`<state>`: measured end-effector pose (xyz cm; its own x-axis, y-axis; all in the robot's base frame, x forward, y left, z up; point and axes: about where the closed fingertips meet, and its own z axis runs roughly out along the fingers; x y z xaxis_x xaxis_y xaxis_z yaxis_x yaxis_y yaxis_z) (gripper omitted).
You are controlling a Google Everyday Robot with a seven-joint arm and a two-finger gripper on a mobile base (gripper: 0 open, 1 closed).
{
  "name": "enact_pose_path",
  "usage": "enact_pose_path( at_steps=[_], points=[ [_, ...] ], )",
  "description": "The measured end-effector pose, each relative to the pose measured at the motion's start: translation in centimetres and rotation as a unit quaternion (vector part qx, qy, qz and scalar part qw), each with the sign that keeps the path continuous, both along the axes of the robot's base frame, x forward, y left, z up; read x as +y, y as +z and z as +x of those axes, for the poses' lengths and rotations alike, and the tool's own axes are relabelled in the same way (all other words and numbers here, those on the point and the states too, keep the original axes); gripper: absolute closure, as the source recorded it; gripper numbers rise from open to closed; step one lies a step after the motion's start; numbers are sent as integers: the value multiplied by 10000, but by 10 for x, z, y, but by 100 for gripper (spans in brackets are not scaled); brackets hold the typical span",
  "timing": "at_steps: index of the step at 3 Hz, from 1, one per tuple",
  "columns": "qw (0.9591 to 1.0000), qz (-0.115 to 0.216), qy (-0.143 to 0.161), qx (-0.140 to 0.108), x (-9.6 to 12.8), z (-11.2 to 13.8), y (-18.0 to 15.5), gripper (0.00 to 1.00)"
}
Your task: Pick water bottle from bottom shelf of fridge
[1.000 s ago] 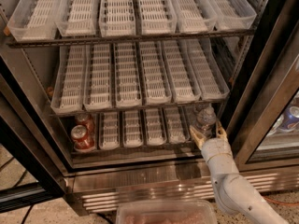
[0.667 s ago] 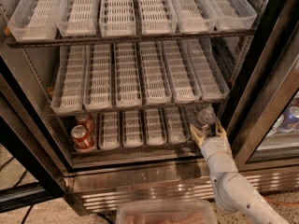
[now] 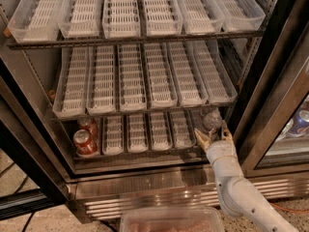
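Tool [image 3: 213,136] barely shifts, fingers apart just short of the water bottle [image 3: 211,120] on the bottom shelf [image 3: 137,132]; grasp still pending.

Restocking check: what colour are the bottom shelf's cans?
Red cans, camera view, left end; the open gripper sits right, by the water bottle.

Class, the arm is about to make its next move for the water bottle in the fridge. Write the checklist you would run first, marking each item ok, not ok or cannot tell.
1. Door of the stainless-steel fridge open: ok.
2. The small clear plastic water bottle upright at the right end of the bottom shelf of white slotted trays: ok.
3. The two-finger claw open, just in front of the bottle: ok.
4. Bottle gripped: not ok.
5. The red soda cans at the far left, away from the claw: ok.
6. Clearance under the middle rack: cannot tell.
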<state>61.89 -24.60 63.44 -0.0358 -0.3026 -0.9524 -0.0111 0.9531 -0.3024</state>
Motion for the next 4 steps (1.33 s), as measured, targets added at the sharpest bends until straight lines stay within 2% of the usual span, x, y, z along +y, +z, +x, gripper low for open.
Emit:
enact_pose_path(
  at_steps=[2, 4],
  points=[
    [10000, -46, -19, 8, 1, 15, -5, 27],
    [10000, -23, -2, 17, 3, 23, -6, 68]
  ],
)
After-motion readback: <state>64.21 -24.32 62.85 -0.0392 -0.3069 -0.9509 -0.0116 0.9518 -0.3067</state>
